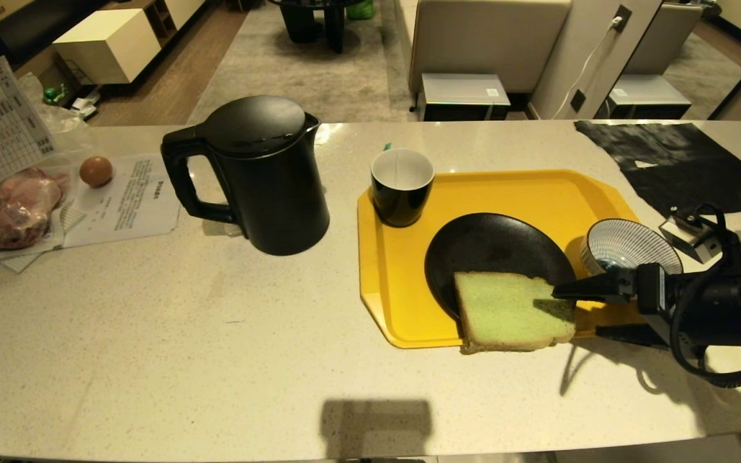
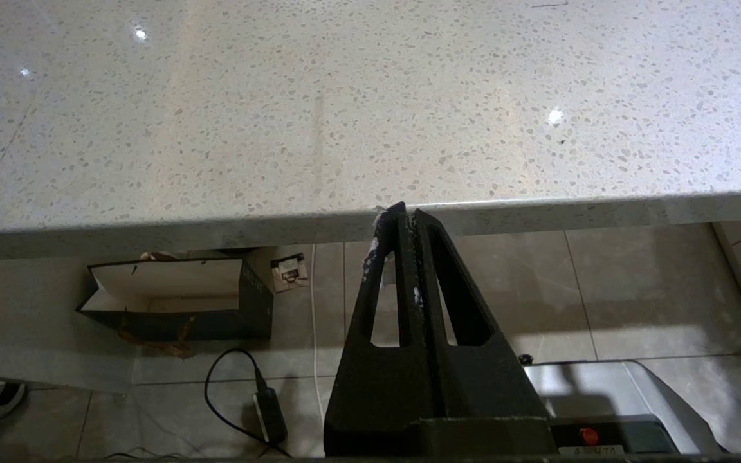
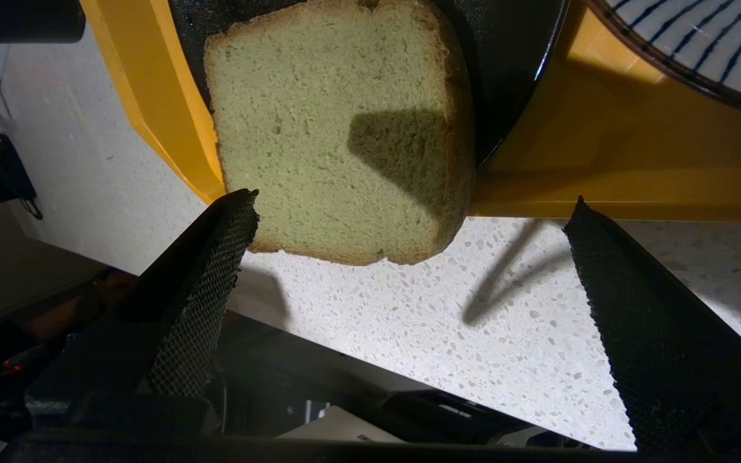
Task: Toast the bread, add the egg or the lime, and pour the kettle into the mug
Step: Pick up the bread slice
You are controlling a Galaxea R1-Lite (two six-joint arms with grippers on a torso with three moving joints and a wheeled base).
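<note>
Speckled pale stone forms the bench (image 1: 216, 334) before you, with a lounge of sofas and low cabinets beyond its far edge; on the right sits a yellow tray (image 1: 538, 193) carrying a black plate (image 1: 493, 244), the mug (image 1: 401, 186) at its far left corner and a blue-and-white striped bowl (image 1: 631, 247) at its right side; the bread (image 1: 509, 308) lies flat with one part on the plate's near edge, crossing the tray's near rim and jutting over the bench; your right claw (image 1: 579, 312) comes in slanting down from the right, fingers spread wide with nothing between them, one finger (image 3: 206, 283) near a corner of the slice and the other well off to the side over bare stone, and whether the near one touches the crust you cannot tell; the kettle (image 1: 258, 170) stands on the bench left of the tray, handle turned left; farther left an orange-brown egg (image 1: 96, 171) rests on printed papers (image 1: 132, 199) beside a bagged pink lump (image 1: 20, 209); your left claw (image 2: 405, 215) hangs at the bench's front edge, fingers pressed together and holding nothing.
</note>
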